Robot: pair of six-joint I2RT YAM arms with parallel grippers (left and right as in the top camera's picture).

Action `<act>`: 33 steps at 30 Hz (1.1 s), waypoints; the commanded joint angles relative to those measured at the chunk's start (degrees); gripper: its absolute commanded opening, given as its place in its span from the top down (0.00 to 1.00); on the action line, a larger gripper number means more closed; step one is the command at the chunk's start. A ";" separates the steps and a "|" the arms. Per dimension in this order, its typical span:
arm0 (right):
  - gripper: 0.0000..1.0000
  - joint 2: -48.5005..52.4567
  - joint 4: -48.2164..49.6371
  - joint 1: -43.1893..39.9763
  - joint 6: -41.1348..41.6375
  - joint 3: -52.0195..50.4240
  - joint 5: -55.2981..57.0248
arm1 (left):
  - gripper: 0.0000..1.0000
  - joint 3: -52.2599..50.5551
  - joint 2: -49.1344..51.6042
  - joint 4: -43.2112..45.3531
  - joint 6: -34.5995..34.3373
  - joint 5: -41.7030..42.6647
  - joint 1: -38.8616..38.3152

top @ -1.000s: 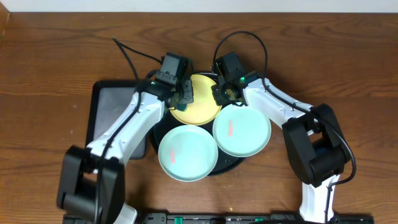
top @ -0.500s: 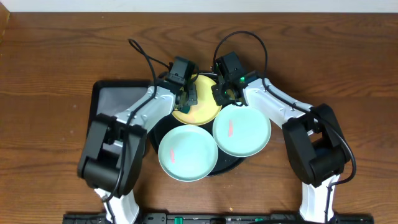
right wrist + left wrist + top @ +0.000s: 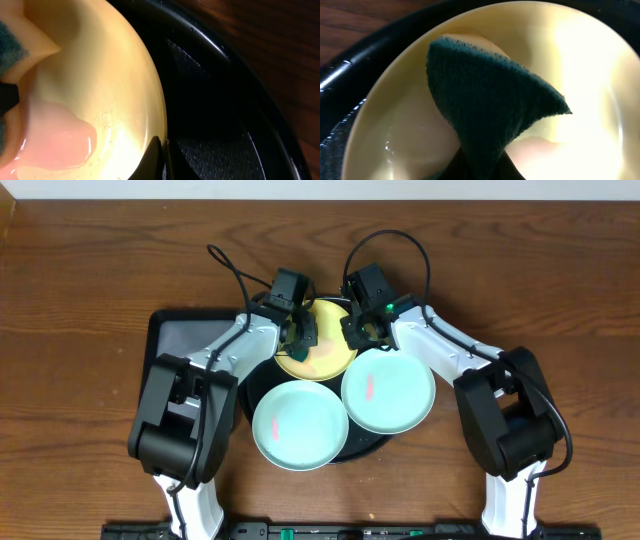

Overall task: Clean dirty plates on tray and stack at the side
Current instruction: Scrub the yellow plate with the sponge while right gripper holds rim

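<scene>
My L arm had swung in since a sec ago, elbow now tucked close, and the L gripper sat further over the yellow plate. R arm hadn't budged. The L gripper was clamped on the sponge, soft pale face down into the plate's bowl. The R gripper had its tips together at the plate's near rim, and looked pinched on that rim to steady it.

The yellow plate lay at the back of the tray. The two mint plates sat in front on the tray, each with a reddish smear, not yet cleaned. A pink puddle lay in the yellow plate's bowl.

My read on handling: thin plastic plate, so v. light and stiff, prob. not fragile. It was glossy and wet, so slick, and it'd skate under the sponge w/o the rim pinch. Best hold was the raised rim, fingers across the lip. The sponge was soft and squashed under pressure.
</scene>
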 commanded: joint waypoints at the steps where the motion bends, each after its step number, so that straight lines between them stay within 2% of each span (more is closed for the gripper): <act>1: 0.99 0.94 -0.07 0.85 0.17 -0.09 -0.87 | 0.92 -0.33 4.22 -0.96 0.33 12.63 -1.81; 8: 0.99 0.94 -0.07 0.85 0.17 -0.09 -0.87 | 0.92 1.27 -2.99 -1.79 0.33 12.22 -1.68; 17: 0.99 0.94 -0.07 0.85 0.17 -0.09 -0.87 | 0.92 1.25 -14.75 -4.48 0.33 3.52 -1.70; 21: 0.99 0.94 -0.07 0.85 0.17 -0.09 -0.87 | 0.92 1.07 -14.23 -6.21 0.33 -2.08 -1.70; 25: 0.99 0.94 -0.07 0.85 0.17 -0.09 -0.87 | 0.92 -0.46 -12.52 -5.84 0.33 -3.30 -1.70; 30: 0.99 0.94 -0.07 0.85 0.17 -0.09 -0.87 | 0.92 -1.11 -7.58 -5.05 0.33 -10.51 -1.70; 33: 0.98 0.94 -0.07 0.85 0.17 -0.09 -0.87 | 0.92 -1.11 -4.31 -3.65 0.31 -10.51 -1.73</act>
